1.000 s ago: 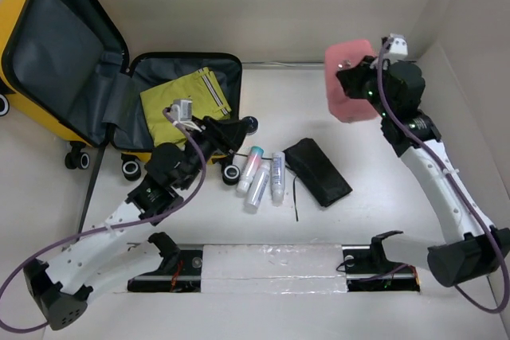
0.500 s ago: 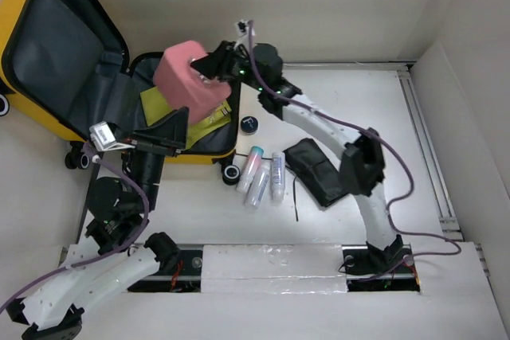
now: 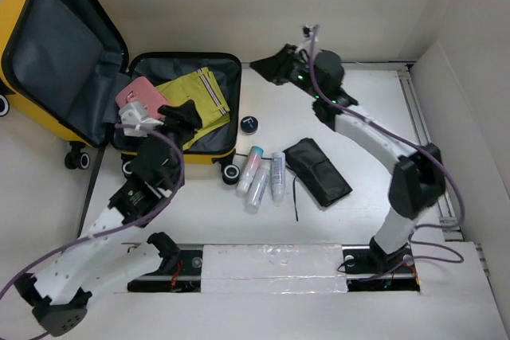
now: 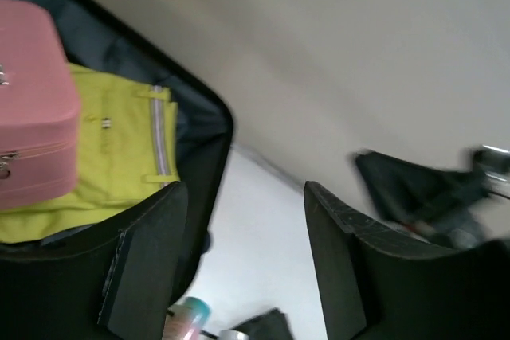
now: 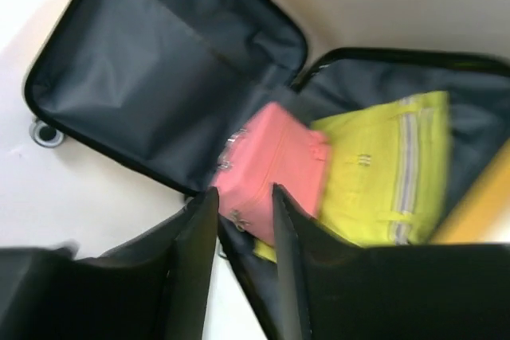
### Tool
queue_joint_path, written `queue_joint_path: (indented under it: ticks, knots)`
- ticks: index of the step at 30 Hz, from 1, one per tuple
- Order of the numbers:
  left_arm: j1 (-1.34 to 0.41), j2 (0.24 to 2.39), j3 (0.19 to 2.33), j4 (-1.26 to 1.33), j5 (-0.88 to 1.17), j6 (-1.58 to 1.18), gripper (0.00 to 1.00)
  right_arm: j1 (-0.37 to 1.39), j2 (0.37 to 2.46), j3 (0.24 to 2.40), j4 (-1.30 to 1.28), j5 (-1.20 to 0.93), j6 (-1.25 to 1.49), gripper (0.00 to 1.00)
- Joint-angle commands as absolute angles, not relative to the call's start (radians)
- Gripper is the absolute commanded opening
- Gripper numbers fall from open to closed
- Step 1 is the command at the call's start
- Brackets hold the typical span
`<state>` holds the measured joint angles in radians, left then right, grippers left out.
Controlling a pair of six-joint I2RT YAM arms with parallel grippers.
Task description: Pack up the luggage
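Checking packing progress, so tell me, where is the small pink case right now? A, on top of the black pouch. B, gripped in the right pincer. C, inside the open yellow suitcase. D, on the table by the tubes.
C: the pink case lies inside the yellow suitcase, against the yellow garment.

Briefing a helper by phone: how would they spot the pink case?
Find the open yellow suitcase at the far left. In its flat-lying half, the pink case sits next to a yellow-green garment. It alone is pink, boxy and zippered.
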<state>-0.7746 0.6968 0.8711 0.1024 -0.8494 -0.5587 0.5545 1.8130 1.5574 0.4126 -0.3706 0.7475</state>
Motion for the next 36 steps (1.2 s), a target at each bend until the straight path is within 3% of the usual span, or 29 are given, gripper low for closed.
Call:
queue_joint_path:
  ticks: [1,2,3,4,7,10,12,15,19,28,34,36]
  knots:
    - [-0.7,0.819,0.904,-0.028,-0.819,-0.644,0.56,0.529,1.59,1.351,0.477,-0.39,0.661,0.25]
    - [-0.657,0.846,0.904,-0.012,-0.818,-0.644,0.56,0.529,1.545,1.294,0.468,-0.39,0.647,0.18]
    - [-0.611,0.876,0.932,0.009,-0.625,-0.644,0.56,0.517,1.501,1.242,0.45,-0.362,0.631,0.15]
    - [-0.522,0.94,0.951,0.024,-0.53,-0.644,0.55,0.517,1.455,1.154,0.41,-0.333,0.605,0.13]
    - [-0.499,1.067,1.033,0.081,-0.379,-0.653,0.52,0.529,1.294,1.045,0.163,-0.127,0.485,0.11]
    - [-0.547,1.13,1.063,0.123,-0.348,-0.635,0.51,0.529,1.194,0.959,-0.026,-0.023,0.457,0.29]
    - [-0.567,1.169,1.037,0.181,-0.264,-0.635,0.49,0.529,1.137,0.844,-0.078,-0.002,0.457,0.49]
    - [-0.624,1.193,0.964,0.234,-0.152,-0.635,0.49,0.541,1.077,0.704,-0.155,0.081,0.471,0.63]
    - [-0.785,1.242,0.95,0.261,-0.17,-0.566,0.49,0.541,1.068,0.623,-0.213,0.189,0.55,0.76]
    - [-0.861,1.218,0.802,0.445,-0.028,-0.604,0.49,0.37,1.206,0.658,-0.198,0.236,0.493,0.92]
    - [-0.87,1.207,0.764,0.466,-0.006,-0.595,0.49,0.25,1.328,0.701,-0.198,0.025,0.382,0.95]
    - [-0.87,1.198,0.743,0.466,-0.006,-0.585,0.49,0.204,1.342,0.701,-0.172,-0.145,0.364,0.92]
